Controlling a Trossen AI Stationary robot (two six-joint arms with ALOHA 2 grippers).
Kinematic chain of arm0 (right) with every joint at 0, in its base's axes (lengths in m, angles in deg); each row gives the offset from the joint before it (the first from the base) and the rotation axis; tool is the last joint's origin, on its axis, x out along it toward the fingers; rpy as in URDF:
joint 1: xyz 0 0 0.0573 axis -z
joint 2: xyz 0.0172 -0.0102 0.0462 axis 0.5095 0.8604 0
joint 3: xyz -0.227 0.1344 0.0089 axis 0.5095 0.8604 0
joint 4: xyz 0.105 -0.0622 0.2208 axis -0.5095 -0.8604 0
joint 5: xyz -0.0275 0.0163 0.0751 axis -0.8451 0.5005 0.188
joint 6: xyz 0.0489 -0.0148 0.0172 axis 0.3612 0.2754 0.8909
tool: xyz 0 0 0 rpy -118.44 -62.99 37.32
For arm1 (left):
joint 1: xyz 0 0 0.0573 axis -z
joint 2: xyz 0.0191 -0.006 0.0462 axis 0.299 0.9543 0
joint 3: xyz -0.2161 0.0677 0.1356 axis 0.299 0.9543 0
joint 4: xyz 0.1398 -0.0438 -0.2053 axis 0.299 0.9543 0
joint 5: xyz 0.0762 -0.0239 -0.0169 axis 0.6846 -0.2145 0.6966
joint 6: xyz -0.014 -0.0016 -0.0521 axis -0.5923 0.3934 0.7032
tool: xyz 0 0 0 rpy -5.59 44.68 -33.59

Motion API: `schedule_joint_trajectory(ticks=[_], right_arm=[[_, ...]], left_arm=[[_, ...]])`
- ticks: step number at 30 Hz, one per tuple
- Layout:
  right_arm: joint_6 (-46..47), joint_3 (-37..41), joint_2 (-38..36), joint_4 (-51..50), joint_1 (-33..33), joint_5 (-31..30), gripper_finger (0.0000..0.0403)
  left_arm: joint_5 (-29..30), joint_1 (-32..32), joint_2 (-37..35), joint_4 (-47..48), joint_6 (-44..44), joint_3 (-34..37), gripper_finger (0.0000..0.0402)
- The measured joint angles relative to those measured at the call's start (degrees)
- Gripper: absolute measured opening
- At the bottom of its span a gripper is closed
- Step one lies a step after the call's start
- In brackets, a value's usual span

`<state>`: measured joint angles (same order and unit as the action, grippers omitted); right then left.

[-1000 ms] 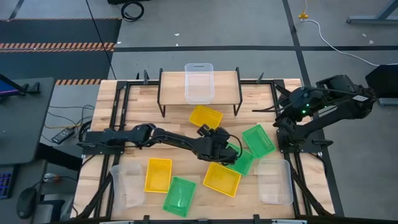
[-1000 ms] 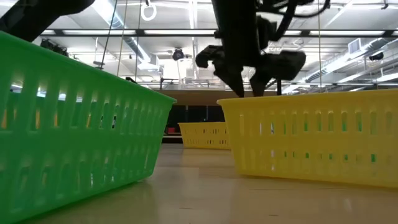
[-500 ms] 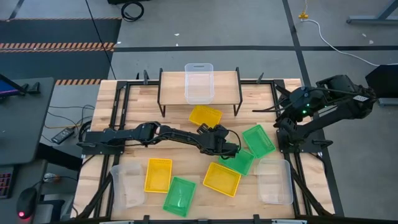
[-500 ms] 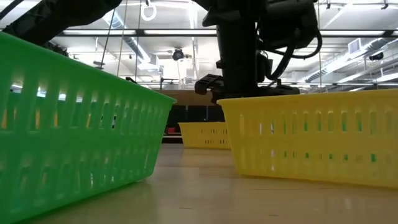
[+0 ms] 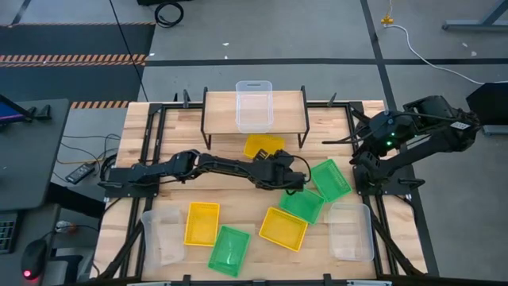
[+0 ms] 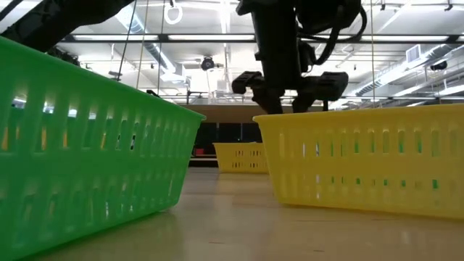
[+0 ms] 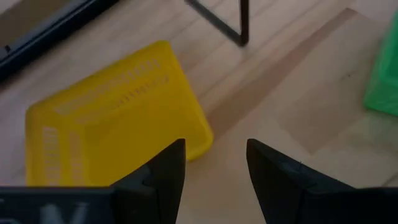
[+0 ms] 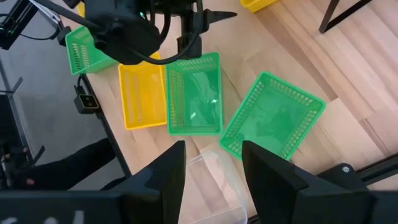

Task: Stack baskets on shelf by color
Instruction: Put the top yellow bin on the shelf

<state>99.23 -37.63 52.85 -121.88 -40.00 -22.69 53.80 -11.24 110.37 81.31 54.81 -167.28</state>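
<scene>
Left gripper [image 5: 287, 171] reached the crosswise-lying yellow basket [image 5: 260, 146].

Bare tabletop [image 5: 238, 191] lies mid-table (ringed by baskets), shelf [image 5: 294, 102] legs behind.

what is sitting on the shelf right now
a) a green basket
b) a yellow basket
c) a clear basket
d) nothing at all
c: in the high view only one clear basket rests on the shelf, while the yellow and green baskets all lie on the table below it.
</scene>
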Motion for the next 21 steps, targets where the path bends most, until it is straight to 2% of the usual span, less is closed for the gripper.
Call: schedule_joint_trajectory(ticks=[14, 21], right_arm=[[0.0, 0.0, 0.0, 0.0, 0.0, 0.6, 0.0164], [0.0, 0.0, 0.0, 0.0, 0.0, 3.4, 0.0164]], left_arm=[[1.1, -3.0, 1.0, -3.9, -1.8, 0.0, 0.0178], [-3.7, -4.1, 2.3, -3.1, -3.1, 0.1, 0.0176]])
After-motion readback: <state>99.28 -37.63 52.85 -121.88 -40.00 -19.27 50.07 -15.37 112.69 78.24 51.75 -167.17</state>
